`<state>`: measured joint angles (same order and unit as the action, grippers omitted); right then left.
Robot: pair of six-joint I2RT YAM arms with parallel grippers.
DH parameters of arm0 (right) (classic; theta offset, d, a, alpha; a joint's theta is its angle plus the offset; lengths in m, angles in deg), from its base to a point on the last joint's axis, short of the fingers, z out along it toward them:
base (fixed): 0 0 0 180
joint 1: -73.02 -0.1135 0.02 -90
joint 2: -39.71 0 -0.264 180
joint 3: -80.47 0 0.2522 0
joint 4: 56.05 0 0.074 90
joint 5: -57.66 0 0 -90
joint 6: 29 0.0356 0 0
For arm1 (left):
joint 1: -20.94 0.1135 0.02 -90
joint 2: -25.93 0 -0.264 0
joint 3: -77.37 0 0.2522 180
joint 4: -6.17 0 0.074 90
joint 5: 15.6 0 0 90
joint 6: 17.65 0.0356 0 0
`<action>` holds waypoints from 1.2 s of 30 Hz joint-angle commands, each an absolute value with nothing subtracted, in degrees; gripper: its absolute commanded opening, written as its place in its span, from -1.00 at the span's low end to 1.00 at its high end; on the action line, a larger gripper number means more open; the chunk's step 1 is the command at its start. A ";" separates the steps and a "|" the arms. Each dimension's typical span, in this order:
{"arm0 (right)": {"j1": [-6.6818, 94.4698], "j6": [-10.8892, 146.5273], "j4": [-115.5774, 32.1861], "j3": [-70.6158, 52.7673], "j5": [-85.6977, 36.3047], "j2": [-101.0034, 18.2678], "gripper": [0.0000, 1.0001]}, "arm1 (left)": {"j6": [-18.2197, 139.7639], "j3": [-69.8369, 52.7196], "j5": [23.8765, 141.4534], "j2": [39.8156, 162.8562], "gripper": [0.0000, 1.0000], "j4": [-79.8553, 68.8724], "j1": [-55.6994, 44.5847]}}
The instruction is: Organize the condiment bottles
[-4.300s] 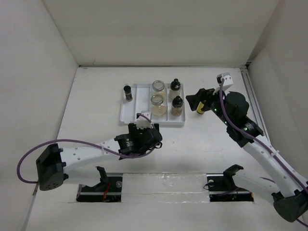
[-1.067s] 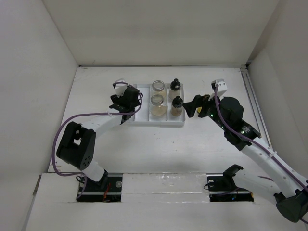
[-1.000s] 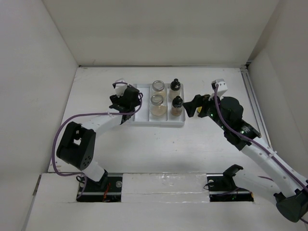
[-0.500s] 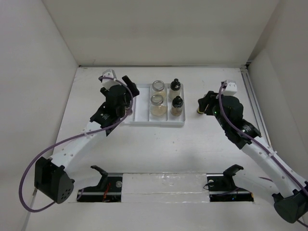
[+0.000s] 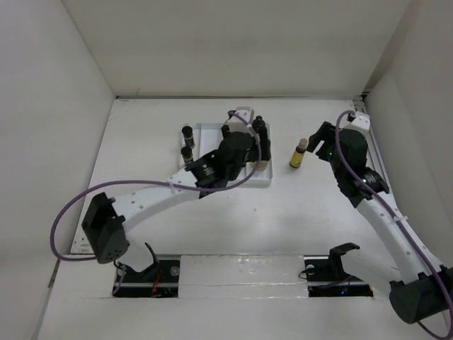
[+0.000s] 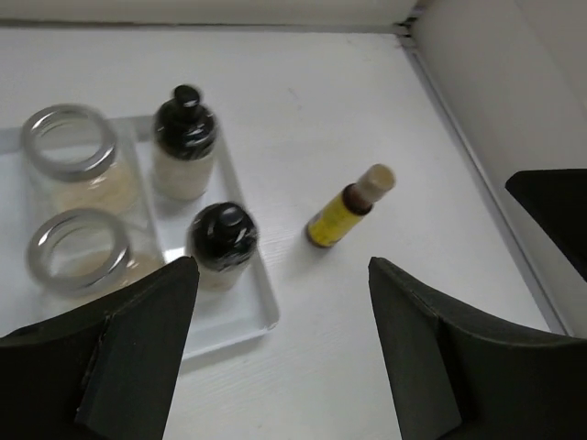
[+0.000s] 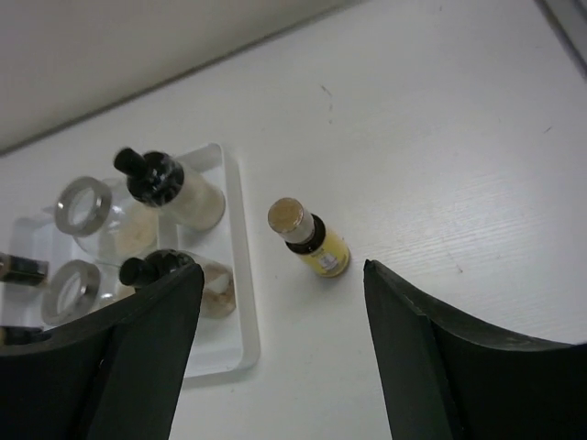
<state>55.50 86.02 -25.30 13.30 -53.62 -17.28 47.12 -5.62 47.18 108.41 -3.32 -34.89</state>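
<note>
The slim yellow bottle stands alone on the tabletop, right of the white tray, so picking it up seems to be the step in hand. Left pincer and right pincer both gape empty. Next, one must lower around the bottle and close.

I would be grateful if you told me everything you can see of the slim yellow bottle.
The slim yellow bottle is small and narrow, with a yellow body that looks labelled, a dark band at the neck and a pale, rounded cap. The print is too small to read. It stands upright on the white table, to the right of the white tray and clear of it. Only the table touches it.
</note>
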 commanded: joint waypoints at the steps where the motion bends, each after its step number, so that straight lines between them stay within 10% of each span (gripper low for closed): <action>1: 57.29 87.38 -27.88 10.47 -54.13 -7.34 0.52 | 51.08 -16.25 52.15 114.77 0.41 -1.71 -36.45; 16: 59.75 83.68 -22.78 -3.87 -42.44 -6.08 0.44 | 55.48 -56.43 55.95 152.65 0.38 -10.84 -37.51; 36: 60.28 81.83 -23.30 -0.97 -40.77 -3.88 0.44 | 55.48 -60.93 55.42 160.75 0.01 -11.46 -37.51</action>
